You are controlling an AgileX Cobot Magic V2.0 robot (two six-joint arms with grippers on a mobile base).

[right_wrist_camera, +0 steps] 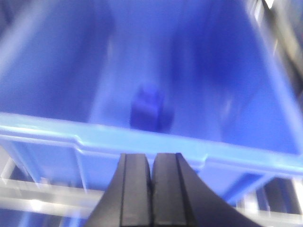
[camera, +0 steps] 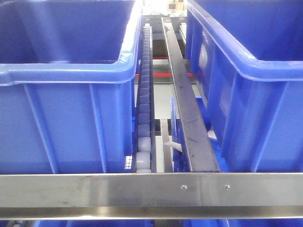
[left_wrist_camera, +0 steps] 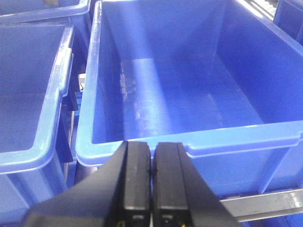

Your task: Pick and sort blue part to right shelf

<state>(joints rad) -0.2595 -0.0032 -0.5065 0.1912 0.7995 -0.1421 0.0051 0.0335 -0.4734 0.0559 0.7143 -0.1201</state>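
Nearest, in the left wrist view, left hand (left_wrist_camera: 150, 189) with pads pressed together on nothing, poised just before the rim of an empty blue bin (left_wrist_camera: 189, 146). In the right wrist view, right hand (right_wrist_camera: 152, 189) likewise closed and holding nothing, hovering just outside the near wall of another bin (right_wrist_camera: 142, 137); view blurred, so likely in motion. Inside that bin, on the floor near the front wall, a small blue part (right_wrist_camera: 147, 111), untouched.

Judged step: reach-in for the pick, grasp not yet begun. Next move calls for spreading the right pads, clearing the rim, then descending over the part.

Front view, near to far: brushed-steel front rail (camera: 142, 189) with two screws of the right shelf (camera: 199, 137), large bins either side, white roller track (camera: 143, 109) and dark steel bar (camera: 187, 104) running back between them. Beyond, pale floor with red line (camera: 161, 74); farther room too small to tell.
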